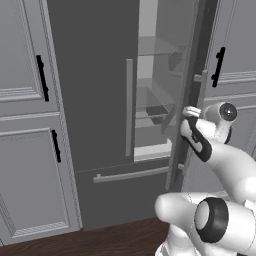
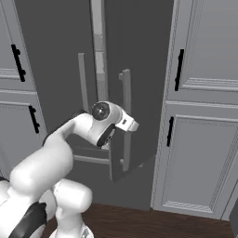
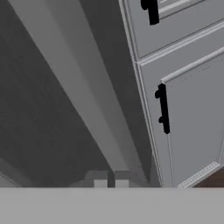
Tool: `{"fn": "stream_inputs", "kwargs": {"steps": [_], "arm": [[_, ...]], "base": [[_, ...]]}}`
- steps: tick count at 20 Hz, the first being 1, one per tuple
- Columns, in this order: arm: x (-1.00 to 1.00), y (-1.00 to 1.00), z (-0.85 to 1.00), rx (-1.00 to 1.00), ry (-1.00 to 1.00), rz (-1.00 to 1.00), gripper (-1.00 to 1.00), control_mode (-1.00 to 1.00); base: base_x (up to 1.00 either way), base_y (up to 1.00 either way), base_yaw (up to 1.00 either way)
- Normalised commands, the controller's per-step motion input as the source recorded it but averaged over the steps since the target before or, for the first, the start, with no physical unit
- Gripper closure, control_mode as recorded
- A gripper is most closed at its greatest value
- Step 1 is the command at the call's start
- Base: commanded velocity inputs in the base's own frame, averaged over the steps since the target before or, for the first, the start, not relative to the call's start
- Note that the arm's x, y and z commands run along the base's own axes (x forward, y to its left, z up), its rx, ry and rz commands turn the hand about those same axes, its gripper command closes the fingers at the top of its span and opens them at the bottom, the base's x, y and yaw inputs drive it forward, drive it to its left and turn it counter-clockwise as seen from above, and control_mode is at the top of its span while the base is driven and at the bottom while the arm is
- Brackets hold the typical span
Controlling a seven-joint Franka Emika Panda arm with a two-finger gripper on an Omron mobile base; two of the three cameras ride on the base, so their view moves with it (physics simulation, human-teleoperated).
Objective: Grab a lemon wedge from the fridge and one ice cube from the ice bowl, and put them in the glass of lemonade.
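A tall dark grey fridge (image 1: pixel 95 100) stands set between grey panelled cabinets (image 1: pixel 25 125) with short black handles (image 1: pixel 42 77), above a dark brown wooden floor (image 1: pixel 100 240). Seen from the left base camera, the fridge's left door is closed, with a long light grey bar handle (image 1: pixel 129 107) running down its right edge, and the right door (image 1: pixel 192 75) is swung partly open, so its thin edge faces the camera. Through the gap, clear glass shelves (image 1: pixel 155 82) show inside against a pale back wall; what sits on them is too faint to make out, and no lemon wedge can be picked out. Below the doors is a bottom drawer (image 1: pixel 125 192) with a horizontal grey bar. From the right base camera, the open door (image 2: pixel 135 83) shows its dark outer face with its own vertical bar handle (image 2: pixel 126 121). The white robot arm (image 1: pixel 220 165) rises from below, and its wrist sits just beside this handle, level with its lower half. The end effector (image 3: pixel 111 178) appears in the hand camera as two small grey fingertips (image 3: pixel 99 179) pressed close together with only a sliver between them, nothing visibly pinched, next to the slanting pale bar of the door handle (image 3: pixel 83 87)
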Motion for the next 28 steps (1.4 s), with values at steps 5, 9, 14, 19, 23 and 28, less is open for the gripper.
{"fn": "stream_inputs", "kwargs": {"steps": [5,9,14,19,23,28], "arm": [[-0.64,0.26,0.95,-0.02,0.00,0.02,1.00,-1.00],[-0.56,0.79,0.65,-0.10,0.01,0.01,1.00,-1.00],[0.10,1.00,0.07,-0.21,0.19,0.00,1.00,-1.00],[0.33,1.00,0.05,-0.35,0.37,0.00,-1.00,-1.00],[0.24,0.56,0.09,-0.41,0.28,0.01,-1.00,-1.00],[0.89,-0.19,-0.12,-0.47,0.28,0.12,-1.00,-1.00]], "base": [[0.00,0.00,0.00],[0.00,0.00,0.00],[0.00,0.00,0.00],[0.00,0.00,0.00],[0.00,0.00,0.00],[0.00,0.00,0.00]]}}
